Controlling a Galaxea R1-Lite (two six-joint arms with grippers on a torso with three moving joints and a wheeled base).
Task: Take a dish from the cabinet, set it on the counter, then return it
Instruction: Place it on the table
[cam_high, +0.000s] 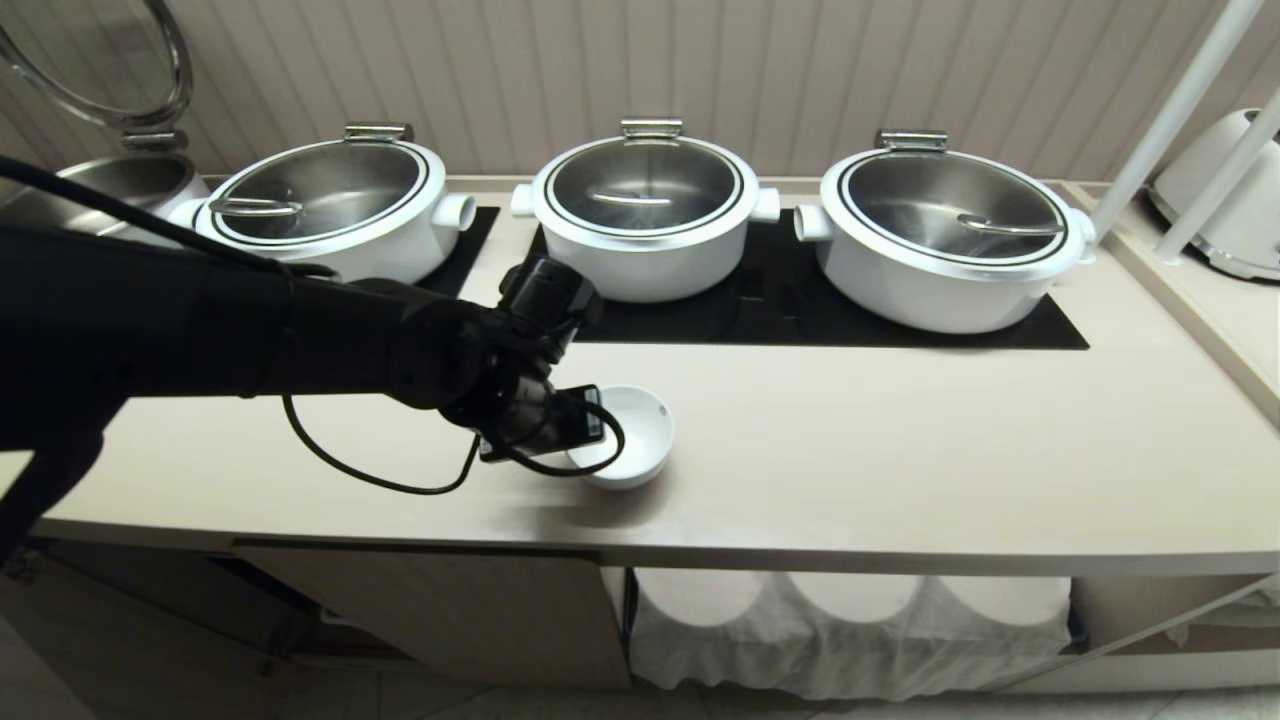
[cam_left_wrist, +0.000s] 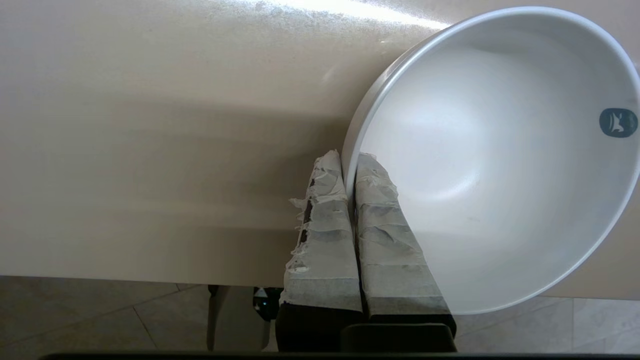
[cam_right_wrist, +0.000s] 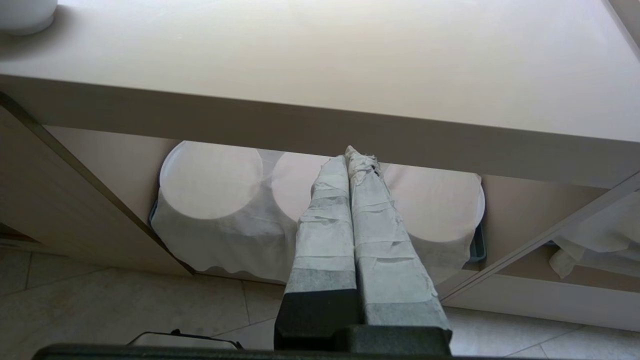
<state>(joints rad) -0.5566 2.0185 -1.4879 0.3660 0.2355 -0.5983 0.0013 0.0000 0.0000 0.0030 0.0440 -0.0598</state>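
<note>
Tape-wrapped fingers (cam_left_wrist: 385, 240) of the left gripper (cam_left_wrist: 348, 165) pinch the rim of the glossy, round, empty white bowl (cam_left_wrist: 500, 160), which sits on the smooth beige counter (cam_high: 900, 450).

Lighting even and fairly bright throughout. Steel pot lids (cam_high: 645, 185) are throwing soft reflections of overhead light. Left arm (cam_high: 250, 335) is reading near-black, detail lost, and casting a faint shadow on the counter (cam_high: 900, 450). In the left wrist view, glare is streaking across the counter's far edge (cam_left_wrist: 350, 10); broad soft shadow bands are lying nearer. The dish (cam_left_wrist: 500, 150) is showing gentle interior shading. Head view edges are bowing slightly.
</note>
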